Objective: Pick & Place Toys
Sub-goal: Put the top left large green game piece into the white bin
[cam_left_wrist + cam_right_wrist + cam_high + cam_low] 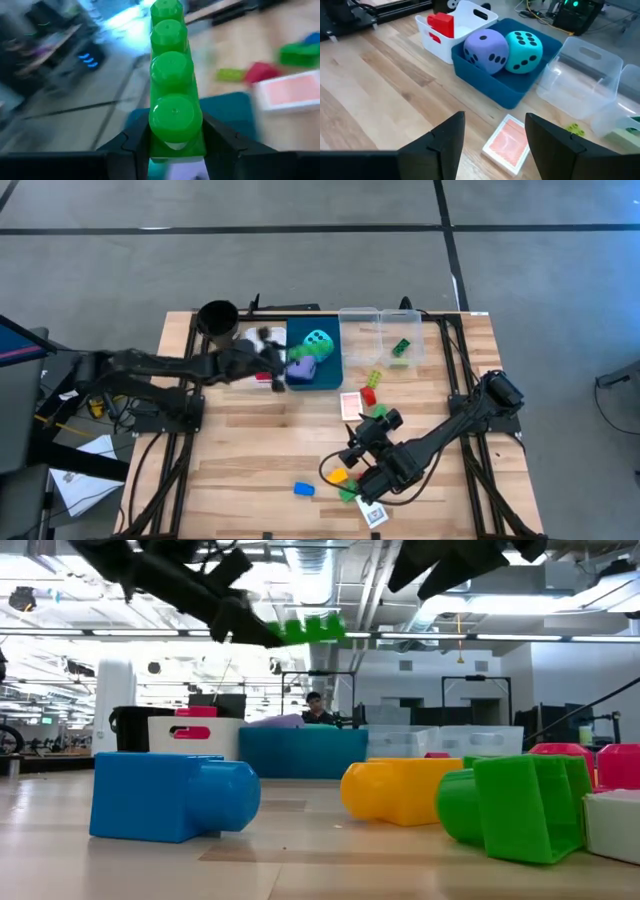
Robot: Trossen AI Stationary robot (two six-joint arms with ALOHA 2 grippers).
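Note:
My left gripper (175, 135) is shut on a long green four-stud brick (172, 65) and reaches from the table's left. In the high view it holds the brick (303, 354) over the blue bin (332, 377), which holds a cyan die (524, 51) and a purple die (486, 50). My right gripper (495, 135) stands open above the table's middle right with nothing between its fingers, just short of a pink card (507, 142) lying flat on the wood. My left gripper pinches the green brick's two long sides at its near end (175, 142) between its two fingers. The fingers come roughly level from the table's left and lie along the brick. The brick juts out past them, studs up, lifted clear above the blue bin.
A white bin (465, 15) with a red brick (441, 22) sits left of the blue bin, a black cup (217, 317) beyond it. Clear bins (380, 330) stand to the right. Loose blue (303, 489), orange (338, 476) and green (347, 495) bricks lie near the front.

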